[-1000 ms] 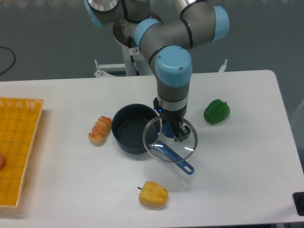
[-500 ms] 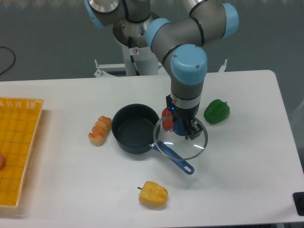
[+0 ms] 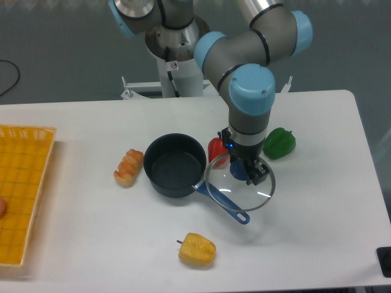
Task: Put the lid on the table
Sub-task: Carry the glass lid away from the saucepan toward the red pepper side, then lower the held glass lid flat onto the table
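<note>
Gripper (image 3: 246, 171): pointed straight down, jaws closed on the blue centre knob of the lid (image 3: 240, 182); one dark finger (image 3: 259, 174) visible on the right of the knob.

Lid: round clear glass disc with thin metal rim, held level beneath the jaws, just right of the pot rim and over the blue pot handle; clear of the table (image 3: 317, 201).

Pot handle (image 3: 224, 201): blue, running diagonally from the pot toward the near right, passing under the left part of the lid, its tip poking out past the lid's near edge.

Pot (image 3: 175, 165): dark, round, open-topped, standing just left of the jaws, its rim close beside the lid edge.

Red pepper (image 3: 216, 149): just behind and left of the jaws, between pot and arm, partly hidden by the wrist.

Green pepper (image 3: 279, 143): behind and right of the jaws, near the lid but apart from it.

Yellow pepper (image 3: 197, 249): well in front and left of the jaws, near the table's front edge.

Bread-like roll (image 3: 128, 166): left of the pot, far side from the jaws.

Yellow grid tray (image 3: 24, 189): far left, well apart from everything else.
</note>
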